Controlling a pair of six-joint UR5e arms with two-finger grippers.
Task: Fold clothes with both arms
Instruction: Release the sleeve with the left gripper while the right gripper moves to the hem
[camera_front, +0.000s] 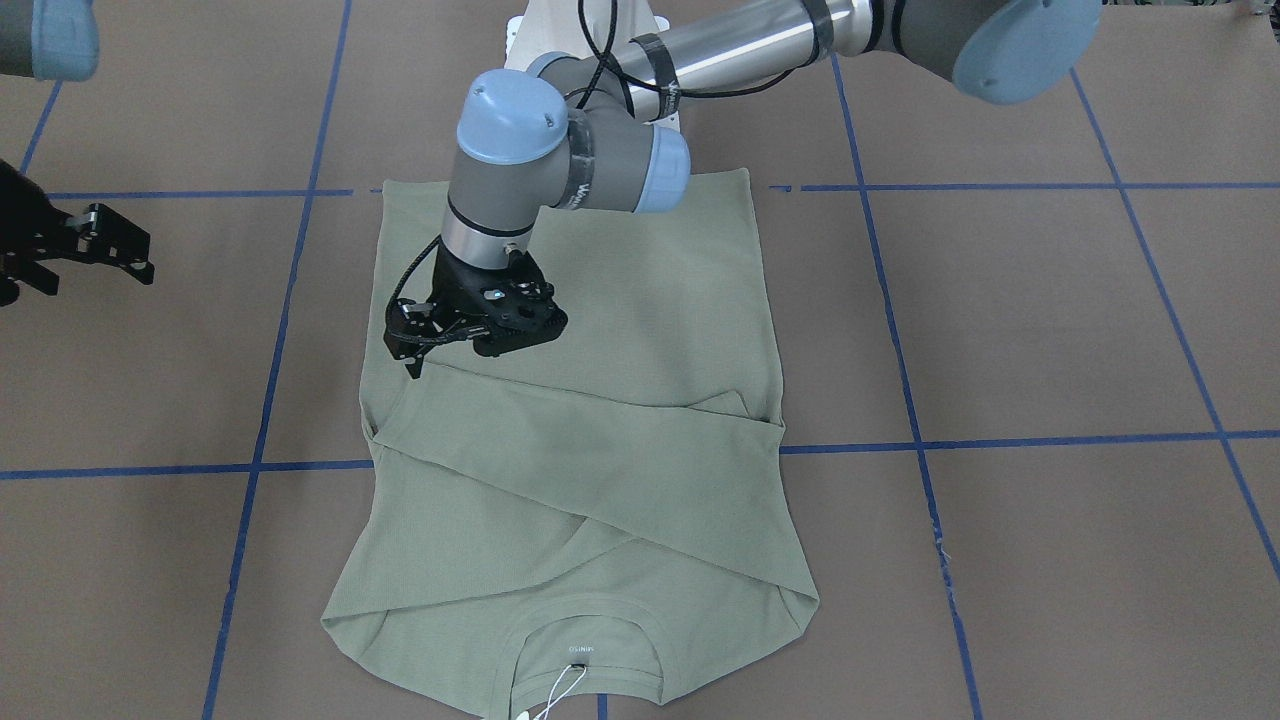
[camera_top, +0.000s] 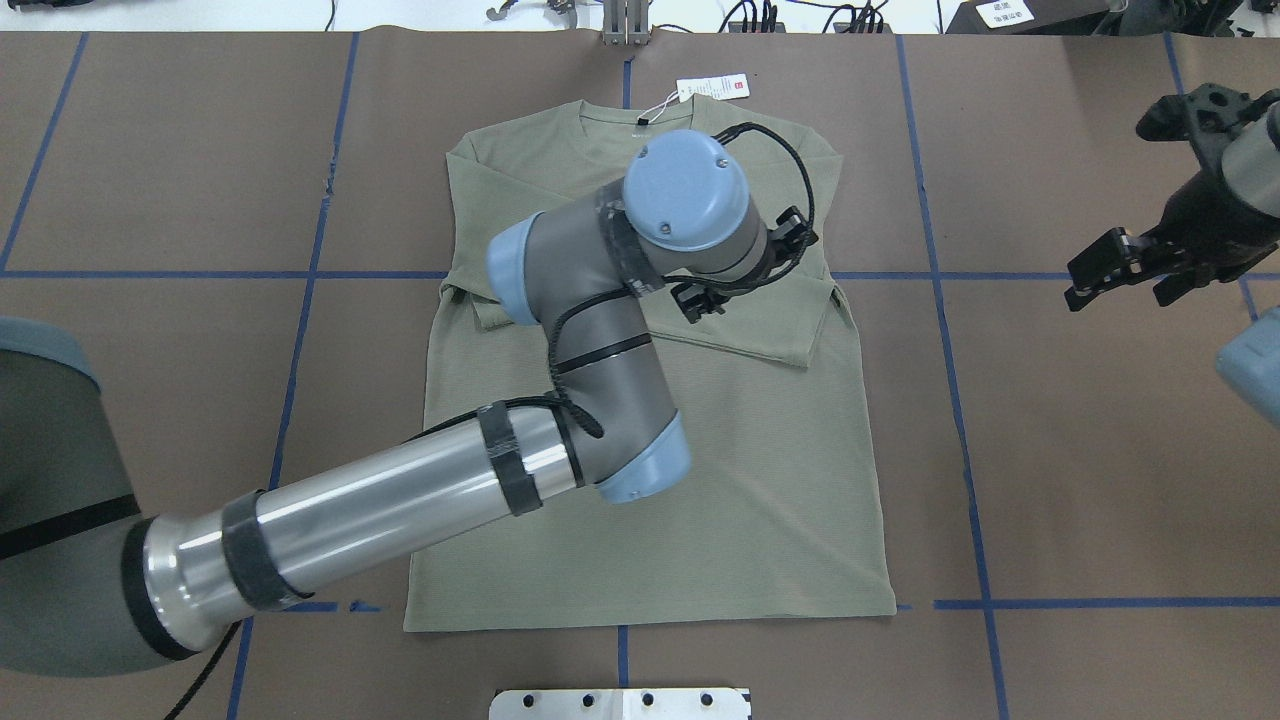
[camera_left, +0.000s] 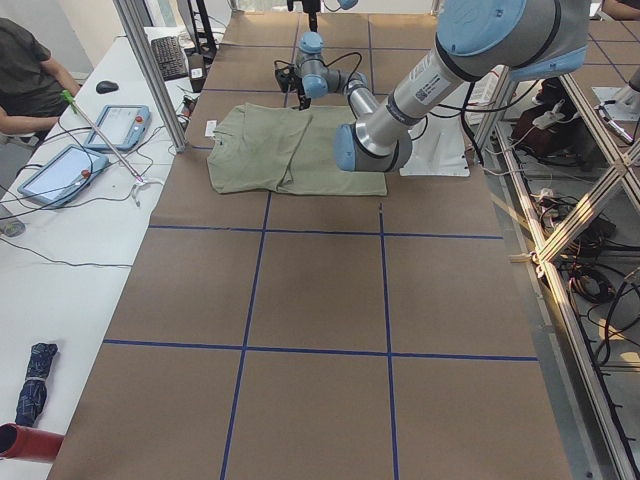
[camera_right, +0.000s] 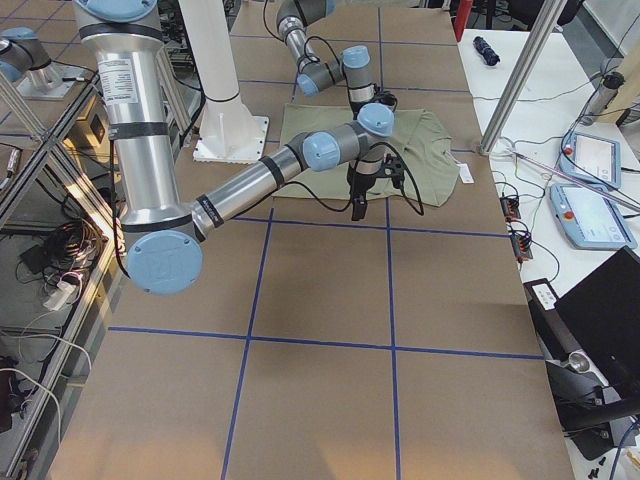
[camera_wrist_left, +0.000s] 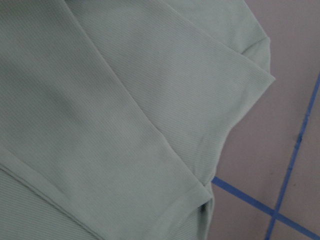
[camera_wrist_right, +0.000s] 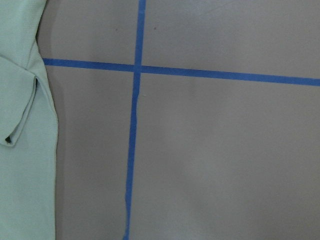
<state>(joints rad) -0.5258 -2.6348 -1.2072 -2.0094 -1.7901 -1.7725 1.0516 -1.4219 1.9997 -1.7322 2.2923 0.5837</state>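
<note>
Olive-green long-sleeved knit shirt (camera_top: 700, 480) lies under the left gripper (camera_front: 450, 345), its fingers open; the right gripper (camera_top: 1120, 288), fingers released, hangs well apart.

Opposed overhead and front views, same shirt (camera_top: 780, 480)

On my left wrist feed, the green ribbed shirt (camera_wrist_left: 75, 150) fills most of the frame. A sleeve (camera_wrist_left: 190, 85) lies flat across it on a diagonal, its end reaching the brown table (camera_wrist_left: 260, 145), where two blue tape lines (camera_wrist_left: 300, 135) cross at lower right.
</note>
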